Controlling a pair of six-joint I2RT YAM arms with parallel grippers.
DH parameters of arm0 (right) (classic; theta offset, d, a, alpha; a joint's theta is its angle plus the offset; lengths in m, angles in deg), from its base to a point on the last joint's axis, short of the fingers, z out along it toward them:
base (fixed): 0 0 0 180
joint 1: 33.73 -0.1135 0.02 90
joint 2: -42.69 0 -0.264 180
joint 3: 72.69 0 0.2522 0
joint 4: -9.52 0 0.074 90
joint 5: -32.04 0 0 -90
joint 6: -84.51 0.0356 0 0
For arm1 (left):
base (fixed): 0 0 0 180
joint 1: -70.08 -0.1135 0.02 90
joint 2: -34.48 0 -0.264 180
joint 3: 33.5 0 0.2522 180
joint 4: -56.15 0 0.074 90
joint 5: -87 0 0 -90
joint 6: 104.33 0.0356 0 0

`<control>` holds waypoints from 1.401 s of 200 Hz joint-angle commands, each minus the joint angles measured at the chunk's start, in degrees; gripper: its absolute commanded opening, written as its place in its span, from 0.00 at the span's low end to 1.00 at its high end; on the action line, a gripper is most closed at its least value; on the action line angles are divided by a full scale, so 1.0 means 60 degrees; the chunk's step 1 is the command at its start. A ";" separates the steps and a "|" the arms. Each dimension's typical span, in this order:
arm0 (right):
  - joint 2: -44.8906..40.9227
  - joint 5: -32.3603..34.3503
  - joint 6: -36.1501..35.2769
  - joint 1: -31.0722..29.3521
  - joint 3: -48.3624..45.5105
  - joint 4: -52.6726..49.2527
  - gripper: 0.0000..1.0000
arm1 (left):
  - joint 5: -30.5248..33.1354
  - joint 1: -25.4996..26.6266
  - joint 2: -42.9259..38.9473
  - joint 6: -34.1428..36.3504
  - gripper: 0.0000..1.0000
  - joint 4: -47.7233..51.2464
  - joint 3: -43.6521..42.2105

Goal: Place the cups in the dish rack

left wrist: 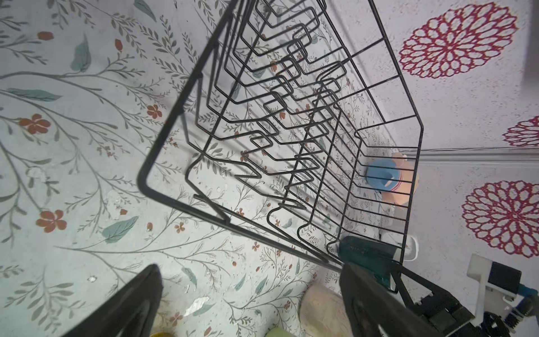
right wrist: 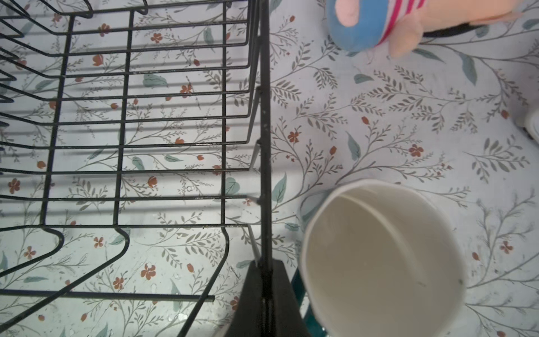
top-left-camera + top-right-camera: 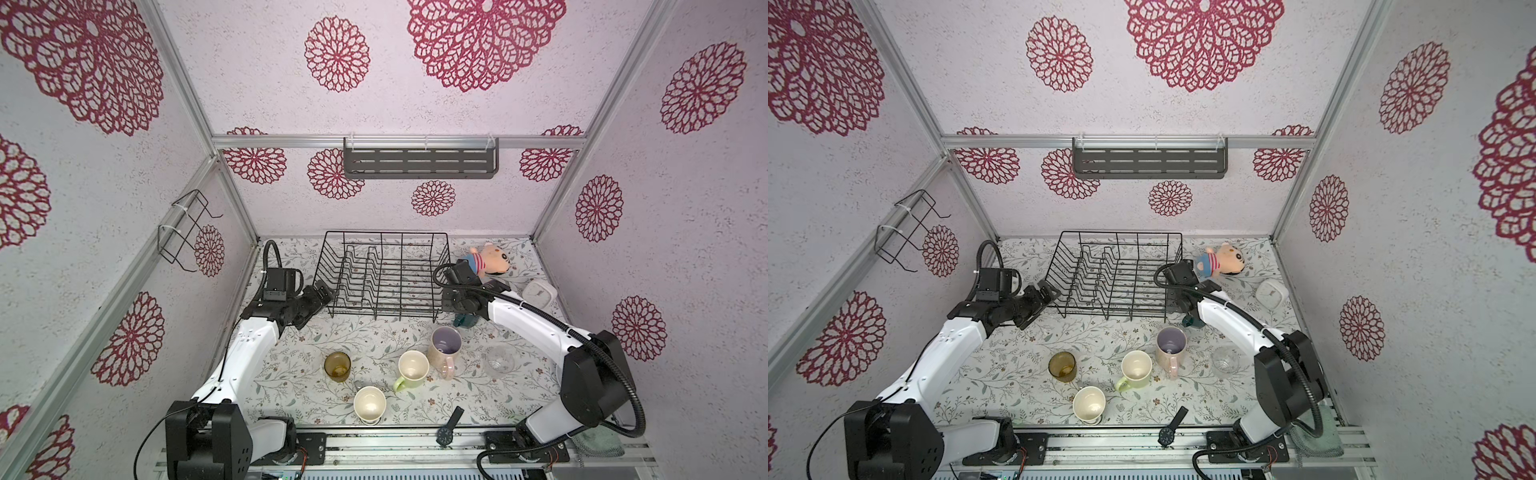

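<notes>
Beside dish rack (image 3: 382,274) — right pincer (image 2: 264,291) closed; teal mug (image 2: 379,262) inside wrist-view only; left pincer (image 1: 250,270) wide, empty.

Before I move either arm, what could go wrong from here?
1. The right gripper looks shut on the rim wire of the large black wire dish rack; moving that arm may drag or tip the rack.
2. The dark teal mug with a white inside stands just outside that rim, close beside the gripper; a sideways swing could knock it over.
3. The open left gripper sits near the rack's other front corner and might snag a wire.
</notes>
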 commanded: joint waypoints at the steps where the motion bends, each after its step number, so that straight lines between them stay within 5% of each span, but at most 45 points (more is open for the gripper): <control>1: -0.0615 0.0644 0.0241 0.0355 0.0253 0.0540 0.03 | 0.0039 0.0056 0.0106 -0.0052 0.99 -0.0200 0.0238; 68: -0.0159 0.0051 -0.0269 0.0862 0.0898 0.0292 0.03 | -0.0342 0.0160 0.0232 -0.0031 0.99 -0.0152 0.0235; 103: -0.0144 -0.0088 -0.1492 0.1053 0.1142 -0.0397 0.01 | 0.0381 0.0177 -0.0350 0.0338 0.98 0.0429 0.0144; 182: 0.1052 -0.2063 -0.3248 0.2138 0.2495 -0.2177 0.00 | 0.0216 0.0173 0.0132 0.0590 0.98 0.1143 0.0698; 260: 0.1094 -0.1989 -0.3998 0.2606 0.2599 -0.2916 0.00 | 0.0212 0.0202 -0.0101 0.0428 0.98 0.0761 0.0322; 280: 0.1139 -0.1946 -0.3992 0.2624 0.2697 -0.2991 0.16 | 0.0172 0.0236 -0.0037 0.0504 0.98 0.1034 0.0486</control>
